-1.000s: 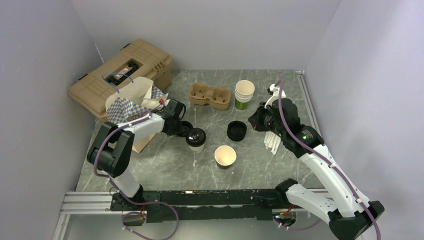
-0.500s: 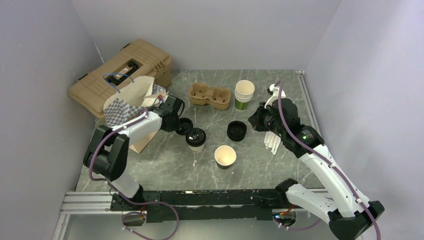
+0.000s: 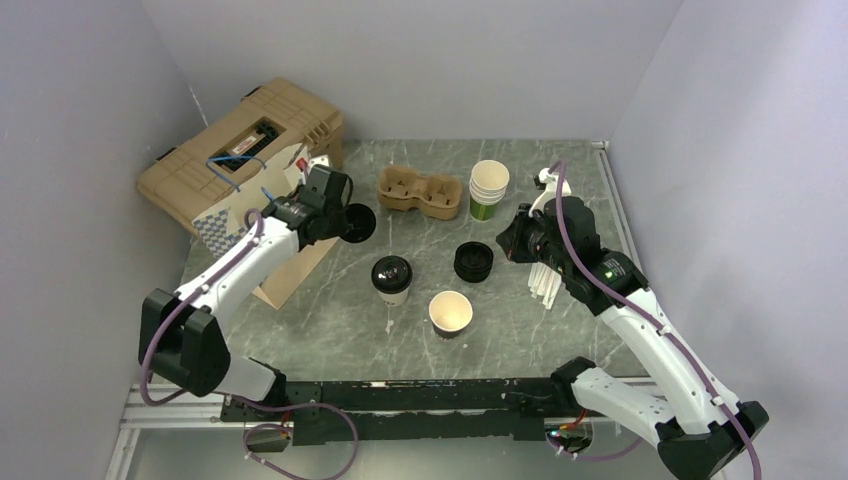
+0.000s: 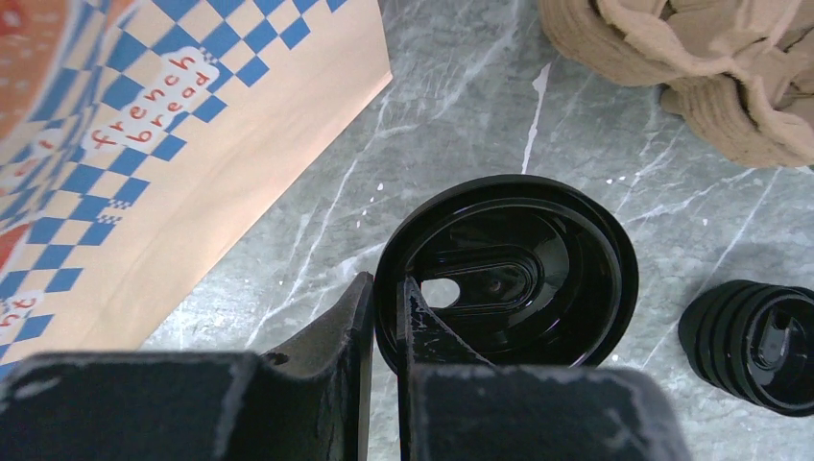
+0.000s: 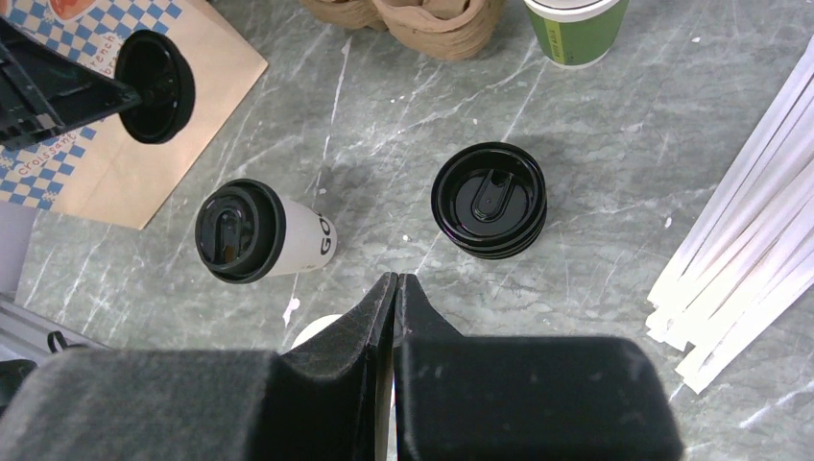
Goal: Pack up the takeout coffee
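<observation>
Top view: shows takeout coffee [image 3: 391,279] upright just left of lid stack [image 3: 473,262], apart from left gripper [image 3: 345,222]; right gripper [image 3: 506,243] just right of that stack.

Left wrist: shows left gripper [image 4: 384,305] pinched nearly closed on the rim of loose black lid [image 4: 509,274], left of the lid stack [image 4: 758,346].

Right wrist: shows right gripper [image 5: 395,288] closed and empty, nearer than the lid stack [image 5: 490,200]; takeout coffee [image 5: 254,232] left of that stack.

Counts one takeout coffee, one loose black lid, one lid stack, one lidless cup [image 3: 451,313].
</observation>
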`<state>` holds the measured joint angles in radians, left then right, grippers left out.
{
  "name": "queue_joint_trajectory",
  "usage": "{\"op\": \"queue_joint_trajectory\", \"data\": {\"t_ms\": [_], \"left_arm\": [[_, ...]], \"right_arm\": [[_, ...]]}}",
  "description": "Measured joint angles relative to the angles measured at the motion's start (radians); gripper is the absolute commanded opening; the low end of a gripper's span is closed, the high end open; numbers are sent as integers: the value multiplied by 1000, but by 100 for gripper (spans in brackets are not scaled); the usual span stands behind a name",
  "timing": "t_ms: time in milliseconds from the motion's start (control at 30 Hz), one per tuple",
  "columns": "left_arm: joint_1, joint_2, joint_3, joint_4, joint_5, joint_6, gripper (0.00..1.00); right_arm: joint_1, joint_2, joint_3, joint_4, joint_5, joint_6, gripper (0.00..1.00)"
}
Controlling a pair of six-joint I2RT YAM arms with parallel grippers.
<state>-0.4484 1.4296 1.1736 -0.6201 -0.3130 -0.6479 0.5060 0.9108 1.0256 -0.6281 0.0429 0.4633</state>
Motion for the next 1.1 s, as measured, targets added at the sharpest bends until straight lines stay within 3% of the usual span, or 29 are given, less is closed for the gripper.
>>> {"op": "queue_joint_trajectory", "data": {"t_ms": [333, 667, 967, 1100], "left_arm": [[0, -80, 97, -80, 39, 88, 0], [0, -213, 229, -138, 272, 159, 0], [0, -311, 299, -132, 586, 144, 0], [0, -359, 286, -69, 716, 101, 0]], "right_arm": [[0, 5, 15, 0, -30, -1, 8], [6, -52, 23, 25, -213, -6, 19], [19, -123, 21, 187, -404, 115, 47], [33, -160, 3, 313, -472, 211, 64]]}}
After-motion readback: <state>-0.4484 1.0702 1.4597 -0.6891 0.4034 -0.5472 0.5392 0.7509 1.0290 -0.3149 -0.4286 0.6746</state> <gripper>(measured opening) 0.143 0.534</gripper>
